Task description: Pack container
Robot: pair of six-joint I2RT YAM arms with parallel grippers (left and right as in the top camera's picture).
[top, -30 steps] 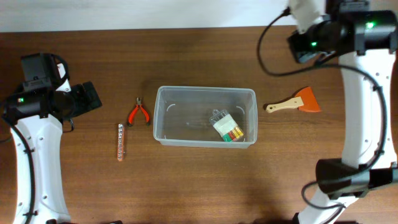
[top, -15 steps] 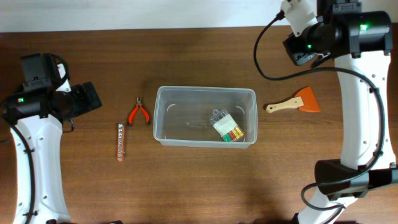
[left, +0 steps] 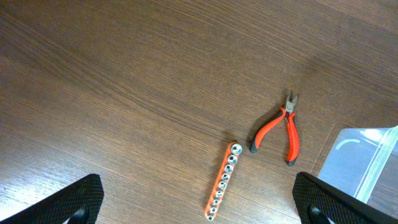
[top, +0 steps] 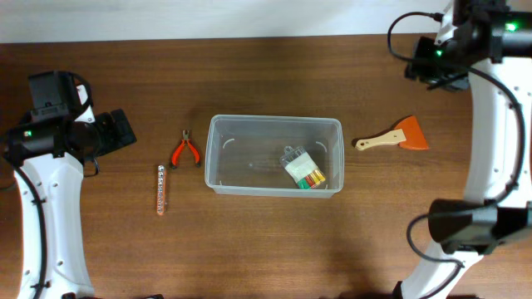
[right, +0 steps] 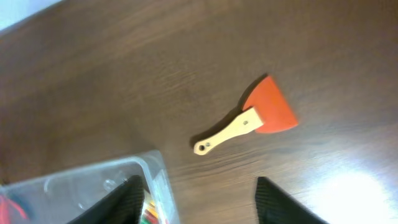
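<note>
The clear container [top: 274, 120] stands mid-table with a small packet of coloured pieces [top: 304, 172] inside at its right end. Orange-handled pliers [top: 184, 149] and an orange socket rail [top: 160, 188] lie left of it. An orange scraper with a wooden handle [top: 392, 138] lies to its right. My left gripper [top: 116, 130] hovers at the far left, open and empty; its wrist view shows the pliers [left: 277, 127], the rail [left: 222, 180] and a container corner [left: 367, 162]. My right gripper [top: 434, 62] is high at the back right, open and empty, above the scraper [right: 255, 118] and the container's end [right: 81, 186].
The dark wooden table [top: 266, 241] ends at a pale wall strip along the back. Both white arms rise from the front corners. The right arm's cable loops near the back right edge.
The right arm has swung right, away from the container, and its jaws have gone from shut to open. The left arm and all objects stay put.
</note>
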